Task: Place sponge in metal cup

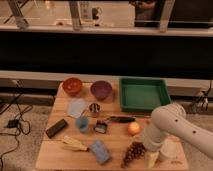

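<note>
The sponge [100, 151], a medium-blue flat block, lies near the table's front edge, left of centre. The small shiny metal cup [94, 109] stands upright further back, beside a pale blue sheet [76, 107]. My white arm [170, 127] reaches in from the right. Its gripper [151, 159] points down at the front right, just right of a bunch of grapes [132, 152]. The gripper is open, holds nothing, and is well to the right of the sponge.
On the wooden table [50, 152] are an orange bowl [72, 86], a purple bowl [101, 90], a green tray [142, 95], a black block [56, 128], a blue cup [82, 123], an orange fruit [133, 128], a corn cob [75, 144] and a white bowl [172, 150].
</note>
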{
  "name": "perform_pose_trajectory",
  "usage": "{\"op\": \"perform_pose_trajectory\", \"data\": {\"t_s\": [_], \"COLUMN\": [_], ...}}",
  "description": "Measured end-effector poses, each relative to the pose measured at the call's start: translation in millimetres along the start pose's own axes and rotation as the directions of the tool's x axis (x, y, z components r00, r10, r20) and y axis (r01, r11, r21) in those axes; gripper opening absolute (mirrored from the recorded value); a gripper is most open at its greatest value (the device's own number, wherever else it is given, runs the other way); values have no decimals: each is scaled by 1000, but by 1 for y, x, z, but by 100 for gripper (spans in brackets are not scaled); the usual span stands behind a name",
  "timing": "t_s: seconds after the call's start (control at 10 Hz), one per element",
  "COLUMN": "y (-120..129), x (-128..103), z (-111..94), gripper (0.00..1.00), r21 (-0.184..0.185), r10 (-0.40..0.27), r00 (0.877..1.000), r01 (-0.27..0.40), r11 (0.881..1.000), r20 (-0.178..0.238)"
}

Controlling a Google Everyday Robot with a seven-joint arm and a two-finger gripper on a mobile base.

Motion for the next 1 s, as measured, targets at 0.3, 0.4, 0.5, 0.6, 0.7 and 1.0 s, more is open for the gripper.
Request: {"op": "perform_pose_trajectory", "data": {"t_s": [0.3,0.4,0.5,0.6,0.7,1.0], "y": [3,4,3,2,0,-14], "x": [-4,-10,-16,-22,-27,-58], "z": [9,21,35,59,75,113], "gripper": [80,80,80,80,80,80], "r21": [-15,-28,-37,-54,-67,-110], "r10": [-1,-5,-9,-11,-15,-46], "r00": [1000,1000,999,999,998,996], "r01": [2,6,10,14,19,55], "r11": [1000,1000,999,998,998,992], "r20": [16,28,39,52,60,81]}}
